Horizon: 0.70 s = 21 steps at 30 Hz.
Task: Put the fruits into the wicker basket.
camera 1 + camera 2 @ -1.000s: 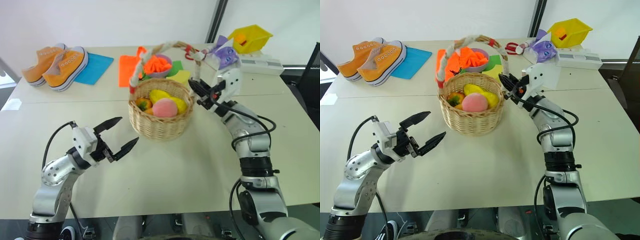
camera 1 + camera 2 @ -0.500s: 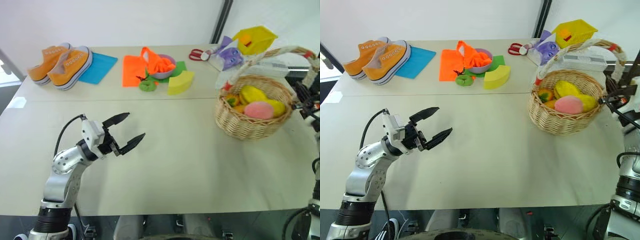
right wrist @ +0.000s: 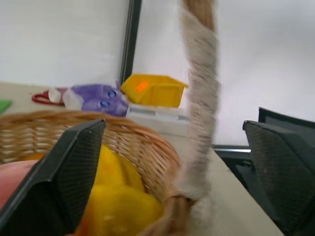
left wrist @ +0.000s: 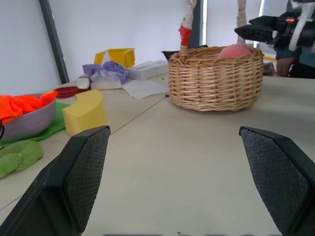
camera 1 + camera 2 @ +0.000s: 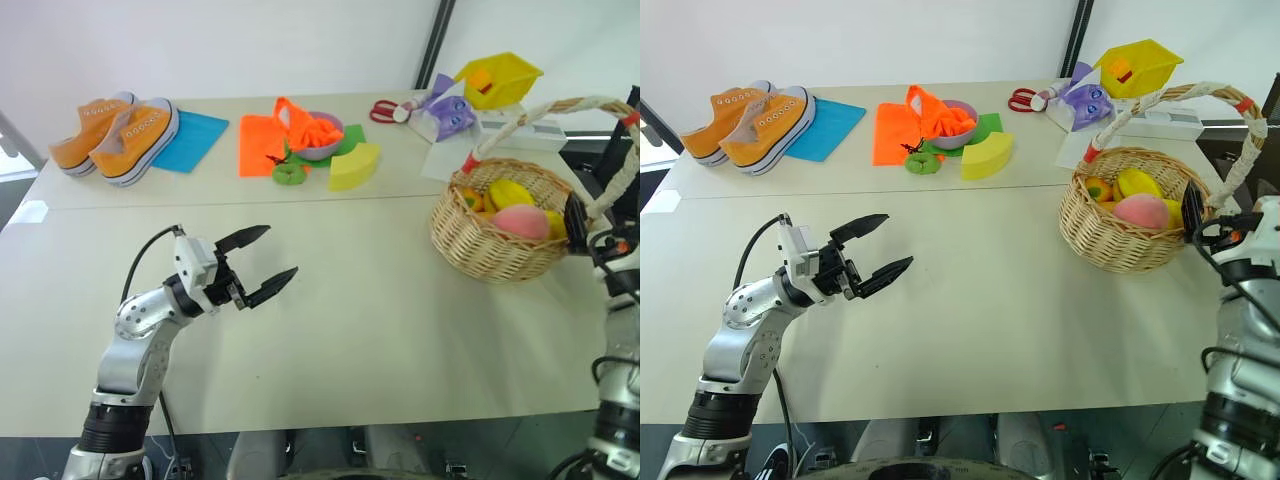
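While the wicker basket [image 5: 508,230] sits near the right edge of the pale table [image 5: 340,330], several fruits already lie inside it, among them a round pink peach [image 5: 524,221] toward the front, a glossy yellow lemon [image 5: 510,192] behind it, and an orange-yellow mango [image 5: 1099,188] tucked against the left wall. We see our right gripper [image 5: 1197,222] at the basket's right side, just beside the foot of the tall arched handle [image 5: 545,107]; in the right wrist view the two black fingers stand wide apart with the handle's white-wrapped stem between them, and they clamp nothing. Our left gripper [image 5: 260,263] hovers over bare table well away from the basket, its fingers spread wide and empty.

We judge the fruits to be light, hollow toys with smooth, rather slippery skins, best taken across their middles. The basket looks stiff but light, so it could slide or tip if nudged at the rim; the wrapped handle seems the surest place to grip it, at the top of the arch or low on a stem
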Available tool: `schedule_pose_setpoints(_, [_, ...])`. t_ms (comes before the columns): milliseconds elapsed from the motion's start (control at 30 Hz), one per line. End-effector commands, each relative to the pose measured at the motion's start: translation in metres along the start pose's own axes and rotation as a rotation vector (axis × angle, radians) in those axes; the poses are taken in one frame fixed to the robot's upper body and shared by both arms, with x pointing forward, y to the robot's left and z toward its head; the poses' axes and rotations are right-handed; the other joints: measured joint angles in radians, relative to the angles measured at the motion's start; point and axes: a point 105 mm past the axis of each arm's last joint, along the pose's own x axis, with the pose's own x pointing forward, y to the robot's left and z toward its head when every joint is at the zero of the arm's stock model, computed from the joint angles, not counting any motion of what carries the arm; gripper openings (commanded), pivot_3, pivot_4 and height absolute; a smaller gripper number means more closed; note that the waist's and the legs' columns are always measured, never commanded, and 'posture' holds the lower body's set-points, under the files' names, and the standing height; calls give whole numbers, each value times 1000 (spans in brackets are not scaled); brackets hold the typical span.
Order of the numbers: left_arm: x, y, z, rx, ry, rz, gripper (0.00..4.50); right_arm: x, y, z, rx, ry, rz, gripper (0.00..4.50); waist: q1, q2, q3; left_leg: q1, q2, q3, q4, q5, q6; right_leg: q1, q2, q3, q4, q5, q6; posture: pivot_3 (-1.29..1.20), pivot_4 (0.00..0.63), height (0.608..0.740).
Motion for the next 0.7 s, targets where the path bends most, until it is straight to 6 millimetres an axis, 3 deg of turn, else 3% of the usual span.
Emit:
schedule_pose_setpoints(33, [-1,3,4,20,-11,34,4500,-19,33,34,-63,-152,18,4403,0,0,0,0,0,0,0,0,0,0,0,0,0,0,0,0,150,740])
schedule_pose_setpoints(100, [-2,6,1,5,10,63,4500,-22,69,39,-42,-181,171,4403,-7,1,-1,0,1,2,0,0,0,-1,1,3,0,0,0,0,150,740])
schedule_pose_setpoints(233, [-5,16,-5,6,65,126,4500,-29,145,28,95,-119,558,4403,-26,-1,-1,2,2,6,0,0,0,-1,3,7,0,0,0,0,150,740])
schedule_pose_setpoints(333, [-15,26,-8,34,105,191,4500,-39,182,19,220,-28,834,4403,-24,-1,-1,3,4,6,0,0,0,-1,4,7,0,0,-1,0,150,740])
schedule_pose_setpoints(467, [-41,44,-10,79,155,305,4500,-41,186,-5,222,119,1065,4403,-21,-1,-1,2,4,5,0,-1,1,-2,5,7,0,0,-1,0,150,740])
schedule_pose_setpoints(700, [-93,75,-21,105,272,520,4500,-23,182,-10,158,141,1213,4403,-22,-2,-1,1,5,6,0,-1,1,-3,4,7,-1,1,-1,0,150,740])
